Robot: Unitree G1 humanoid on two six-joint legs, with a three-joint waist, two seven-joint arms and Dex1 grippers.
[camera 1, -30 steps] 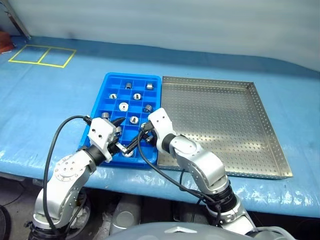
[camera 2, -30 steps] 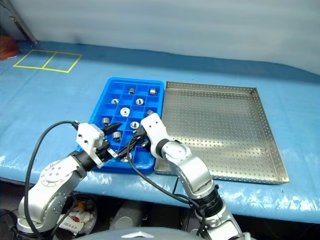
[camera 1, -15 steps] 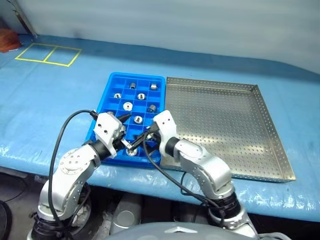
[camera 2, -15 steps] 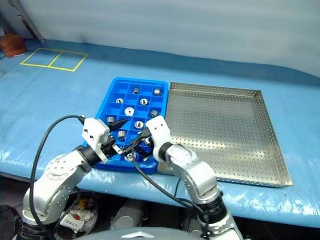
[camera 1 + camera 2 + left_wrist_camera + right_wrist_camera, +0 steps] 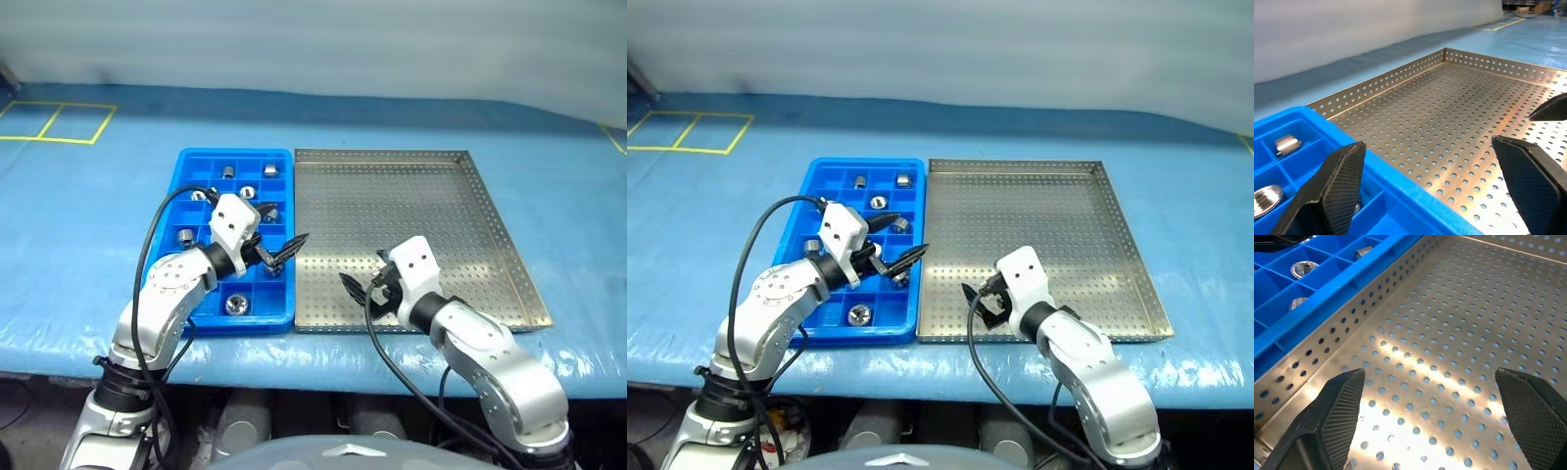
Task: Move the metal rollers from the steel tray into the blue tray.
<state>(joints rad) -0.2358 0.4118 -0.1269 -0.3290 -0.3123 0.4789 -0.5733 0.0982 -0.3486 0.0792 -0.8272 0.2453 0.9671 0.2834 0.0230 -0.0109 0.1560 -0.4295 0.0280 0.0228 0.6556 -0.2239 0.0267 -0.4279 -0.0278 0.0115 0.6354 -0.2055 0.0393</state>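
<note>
The blue tray [image 5: 191, 294] lies left of the steel tray [image 5: 490, 225], and their sides touch. Several metal rollers sit in its compartments, among them one at the near end [image 5: 235, 305] and two at the far end [image 5: 227, 173] [image 5: 271, 169]. My left gripper [image 5: 904, 238] hangs open over the blue tray's right rim, pointing toward the steel tray. Over the steel tray's near left corner my right gripper [image 5: 355, 284] is open with nothing between its fingers. The steel tray's perforated floor [image 5: 1449, 323] is bare around it.
Both trays rest on a blue-covered table whose front edge [image 5: 313, 357] runs just below them. Yellow taped squares [image 5: 49, 122] mark the far left. A grey wall [image 5: 313, 39] stands behind. Black cables loop from both wrists.
The camera view has shifted. My right gripper has opened and swung right, from the blue tray's near end to the steel tray. My left gripper has reached toward the blue tray's right rim, still open.
</note>
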